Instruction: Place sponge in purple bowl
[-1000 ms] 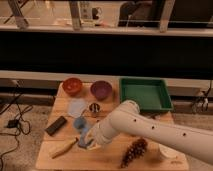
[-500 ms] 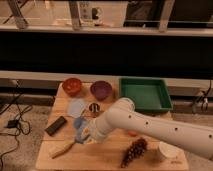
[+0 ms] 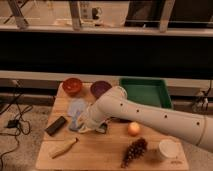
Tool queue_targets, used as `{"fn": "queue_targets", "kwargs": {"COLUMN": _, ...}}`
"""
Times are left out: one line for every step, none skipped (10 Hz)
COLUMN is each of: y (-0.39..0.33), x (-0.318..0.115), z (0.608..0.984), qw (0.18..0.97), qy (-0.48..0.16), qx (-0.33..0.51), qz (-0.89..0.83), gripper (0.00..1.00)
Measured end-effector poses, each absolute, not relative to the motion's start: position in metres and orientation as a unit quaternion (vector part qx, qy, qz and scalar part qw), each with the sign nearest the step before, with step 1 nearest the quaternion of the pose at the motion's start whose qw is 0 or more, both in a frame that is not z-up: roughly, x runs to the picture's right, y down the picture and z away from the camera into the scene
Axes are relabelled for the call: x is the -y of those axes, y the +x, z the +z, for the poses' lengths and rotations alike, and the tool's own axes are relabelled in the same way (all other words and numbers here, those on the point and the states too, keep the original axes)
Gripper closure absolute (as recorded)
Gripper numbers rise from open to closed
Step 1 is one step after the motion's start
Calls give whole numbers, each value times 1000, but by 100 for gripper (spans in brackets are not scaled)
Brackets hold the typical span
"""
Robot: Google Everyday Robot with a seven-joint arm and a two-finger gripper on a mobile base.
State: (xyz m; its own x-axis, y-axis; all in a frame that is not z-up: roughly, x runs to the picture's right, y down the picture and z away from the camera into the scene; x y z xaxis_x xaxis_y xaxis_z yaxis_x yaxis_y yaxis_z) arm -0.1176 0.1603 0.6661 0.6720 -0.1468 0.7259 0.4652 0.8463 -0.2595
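Pincer point(image 3: 84, 123) well above table centre-left, sponge hidden, purple bowl point(image 3: 101, 88) behind.

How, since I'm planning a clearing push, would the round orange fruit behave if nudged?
The round orange fruit looks ball-shaped, so it probably rolls. Its smooth outline suggests it is firm. The gripper, by the pale cloth, is view-left of it.

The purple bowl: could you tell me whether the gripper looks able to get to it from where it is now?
Probably yes. The gripper is over the table's left-middle, and the purple bowl sits just behind it at the back edge, with a small striped object standing between them.
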Motion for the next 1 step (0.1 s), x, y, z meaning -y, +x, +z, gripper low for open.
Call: {"fn": "queue_targets", "kwargs": {"y": -120, "x": -150, "z": 664, "qw": 889, "qy": -211, "qx": 365, "qz": -178, "gripper": 100}}
